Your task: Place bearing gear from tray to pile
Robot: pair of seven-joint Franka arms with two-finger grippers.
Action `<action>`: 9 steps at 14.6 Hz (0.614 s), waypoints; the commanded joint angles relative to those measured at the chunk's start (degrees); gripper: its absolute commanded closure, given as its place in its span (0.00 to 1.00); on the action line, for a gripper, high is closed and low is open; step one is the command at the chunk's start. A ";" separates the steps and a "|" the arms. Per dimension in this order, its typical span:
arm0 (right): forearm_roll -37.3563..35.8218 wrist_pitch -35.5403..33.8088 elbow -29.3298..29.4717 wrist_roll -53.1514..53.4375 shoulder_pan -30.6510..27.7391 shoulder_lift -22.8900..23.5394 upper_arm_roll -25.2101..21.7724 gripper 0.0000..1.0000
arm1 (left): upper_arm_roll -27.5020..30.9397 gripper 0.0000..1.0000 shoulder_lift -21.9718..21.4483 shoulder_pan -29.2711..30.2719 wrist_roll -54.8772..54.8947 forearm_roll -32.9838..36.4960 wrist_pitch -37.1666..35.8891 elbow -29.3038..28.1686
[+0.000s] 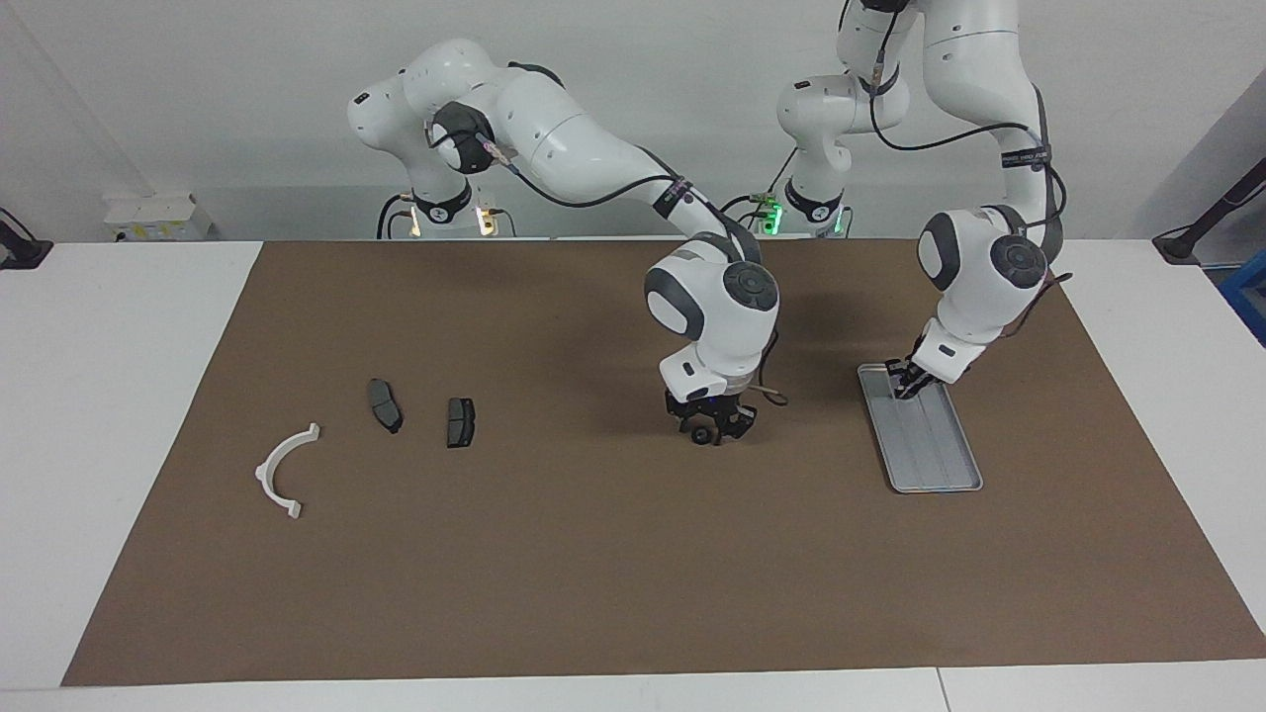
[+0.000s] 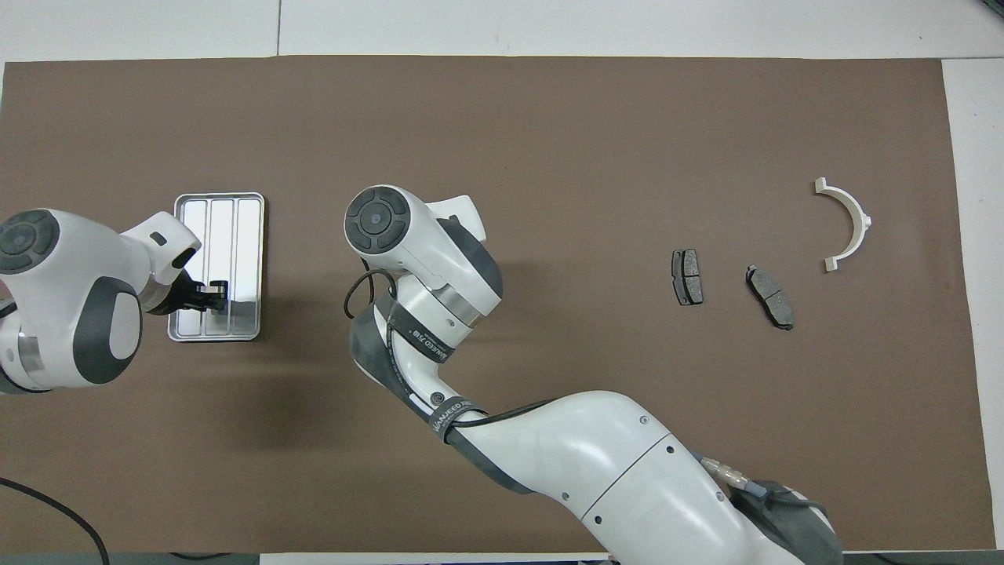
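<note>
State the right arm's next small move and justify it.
Probably grasp the bearing gear and lift it: the right gripper sits low over it on the mat, between the tray, where the left gripper is moving, and the pile's brake pads.

White printed lettering runs along a black band [image 2: 421,342] wrapped round the right arm [image 2: 596,463] near its wrist, and along a second black band [image 2: 452,410] lower on the same arm. Both show in the overhead view, but the characters are too small to read with certainty. In the facing view a third black band [image 1: 1025,158] on the left arm [image 1: 974,267] likewise carries a short line of white characters, also illegible. No other text, number, brand or sign can be read.
</note>
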 commanded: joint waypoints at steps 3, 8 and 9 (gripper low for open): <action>1.03 -0.49 0.86 0.57 -0.68 0.69 0.51 1.00 | -0.48 0.97 -1.97 -2.36 -7.00 -1.25 -19.37 14.98; 1.03 -4.33 1.04 -3.54 -4.27 -2.28 1.03 1.00 | -0.48 0.97 -1.09 -6.23 -14.46 -4.51 -20.81 19.05; 1.03 -7.22 1.12 -7.13 -6.46 -4.13 2.08 1.00 | -0.48 0.97 -1.01 -7.19 -15.43 -4.59 -20.28 19.05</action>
